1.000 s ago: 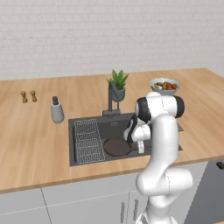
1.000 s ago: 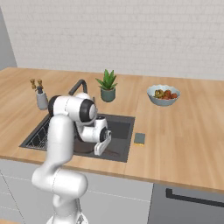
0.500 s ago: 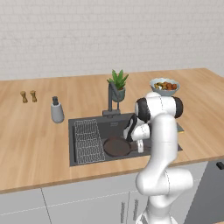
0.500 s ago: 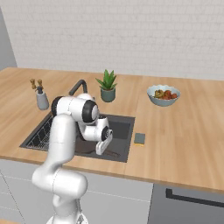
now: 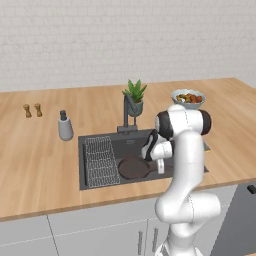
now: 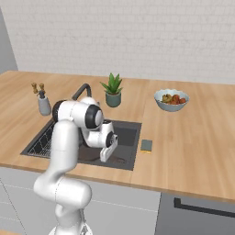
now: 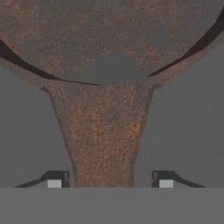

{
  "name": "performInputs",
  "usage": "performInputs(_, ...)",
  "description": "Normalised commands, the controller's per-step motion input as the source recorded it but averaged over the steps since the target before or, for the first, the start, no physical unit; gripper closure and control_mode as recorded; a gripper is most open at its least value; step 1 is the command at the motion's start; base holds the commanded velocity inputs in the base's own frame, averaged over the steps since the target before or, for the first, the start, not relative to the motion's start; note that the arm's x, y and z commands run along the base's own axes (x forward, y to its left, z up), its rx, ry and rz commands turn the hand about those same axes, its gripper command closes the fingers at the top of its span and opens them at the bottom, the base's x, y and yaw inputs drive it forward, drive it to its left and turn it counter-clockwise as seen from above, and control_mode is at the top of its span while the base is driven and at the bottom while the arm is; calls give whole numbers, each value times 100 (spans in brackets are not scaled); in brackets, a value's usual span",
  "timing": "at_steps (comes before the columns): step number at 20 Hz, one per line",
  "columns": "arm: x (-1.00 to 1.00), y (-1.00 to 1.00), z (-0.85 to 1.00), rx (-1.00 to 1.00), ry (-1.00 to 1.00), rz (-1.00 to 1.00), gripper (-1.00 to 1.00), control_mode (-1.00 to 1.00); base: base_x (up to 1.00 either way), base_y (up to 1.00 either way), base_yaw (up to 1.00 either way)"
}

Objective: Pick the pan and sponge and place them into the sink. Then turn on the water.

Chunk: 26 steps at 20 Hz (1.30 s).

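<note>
The jaws had just sprung apart, standing clear on either side of the pan's (image 7: 105,144) handle, leaving the pan lying in the sink (image 5: 125,147) at frame centre, so the sponge (image 6: 146,146) on the table beside the basin came next.

The pan (image 7: 109,39) spreads across the twelve o'clock half of the hand view, brown and speckled, its rim curving down from both sides; its handle (image 7: 105,140) runs from the bowl toward six o'clock, narrowing as it goes. The two dark fingertips (image 7: 54,180) stand at seven and five o'clock, one on each side of the handle with a gap showing; grey sink (image 7: 26,131) floor lies on both sides.
</note>
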Motion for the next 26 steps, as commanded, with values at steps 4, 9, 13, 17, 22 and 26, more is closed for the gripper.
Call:
performInputs(4, 0, 0, 67, 3, -2, 0, -100, -100, 0, 0, 0)
performInputs(9, -9, -8, 100, 4, 2, -1, -100, -100, 0, 0, 0)
performInputs(13, -23, -17, 100, 0, 1, -5, -100, -100, 0, 0, 0)
performInputs(17, -43, -23, 100, 1, 4, -7, -100, -100, 0, 0, 0)
performInputs(22, -34, -21, 78, 0, 5, -6, -100, -100, 0, 0, 0)
performInputs(26, -1, -14, 1, 0, 0, 0, -100, -100, 0, 0, 0)
